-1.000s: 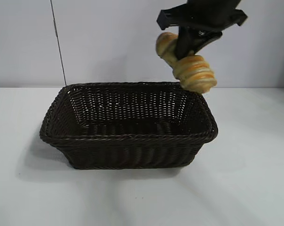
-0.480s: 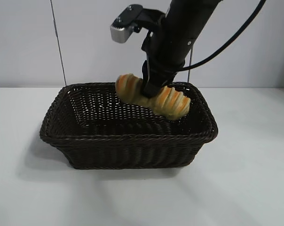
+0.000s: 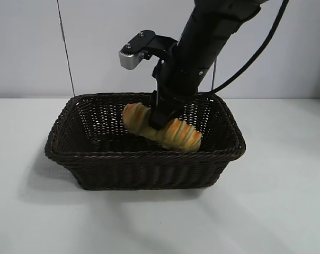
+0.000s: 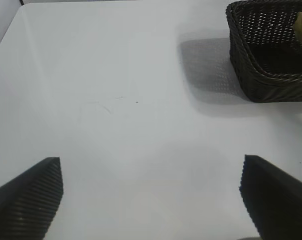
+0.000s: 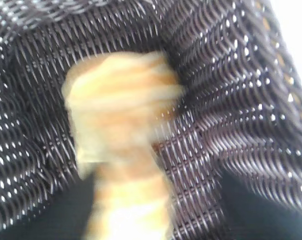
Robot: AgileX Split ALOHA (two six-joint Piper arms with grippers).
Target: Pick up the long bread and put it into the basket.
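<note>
Right gripper (image 3: 159, 117) reaches down from above into the basket (image 3: 144, 156), fingers opening around the middle of the bread (image 3: 162, 129). Bread sits inside the rim line, in the right half of the basket, tilted: left end higher, right end lower and nearer the front wall. Cannot tell whether it touches the basket floor; the near wall hides the underside. Loaf projects to both sides of the fingers, roughly balanced, a little more showing on the right. In the right wrist view the bread (image 5: 123, 150) runs straight out from the gripper with wicker (image 5: 231, 110) all around it, blurred. Handling, as judged: loaf looks light and fairly stiff, since it holds its line with no sag at the free ends; ridged crust should give the fingers some bite, so slip looks unlikely. Probably crushable under a hard squeeze, so a moderate hold at mid-length is the sensible place, because an end grip would let it swing. Length fits the basket with room to spare, so the walls should not snag it. Left gripper (image 4: 151, 200) hangs over bare table (image 4: 116, 100), well left of the basket, fingers spread wide, holding nothing.
</note>
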